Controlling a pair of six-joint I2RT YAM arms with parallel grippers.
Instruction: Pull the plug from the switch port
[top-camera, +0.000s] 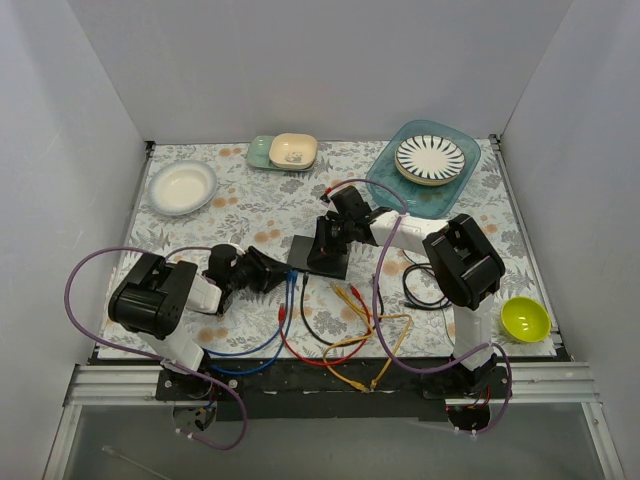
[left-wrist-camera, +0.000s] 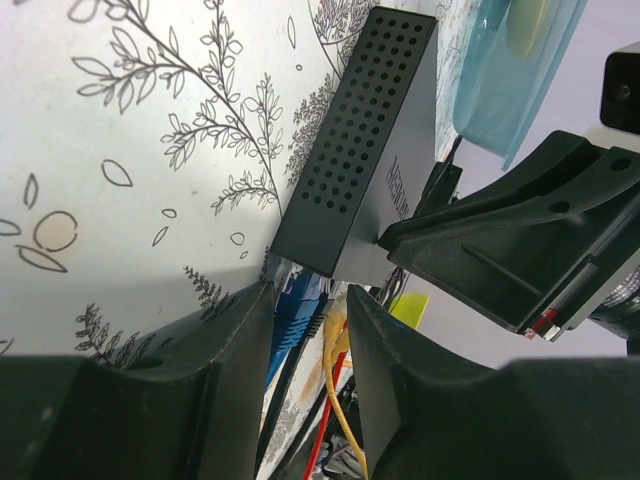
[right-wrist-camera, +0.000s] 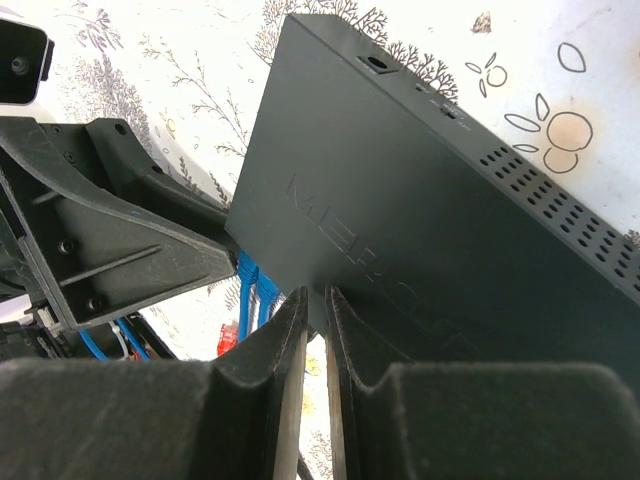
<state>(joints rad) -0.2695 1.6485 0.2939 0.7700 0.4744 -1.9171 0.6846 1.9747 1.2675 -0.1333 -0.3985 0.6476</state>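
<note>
The flat black switch box lies mid-table; it also shows in the left wrist view and the right wrist view. A blue plug sits in a port on its near edge, with a second blue plug beside it. My left gripper is open, its fingers on either side of the blue plug, the left finger against it. It shows at the box's left corner in the top view. My right gripper is shut, its tips pressed on the box top. The sockets themselves are hidden.
Blue, red, yellow and black cables trail over the table in front of the box. A lime bowl is at the right front. A white bowl, small dishes and a blue tray with a striped plate stand behind.
</note>
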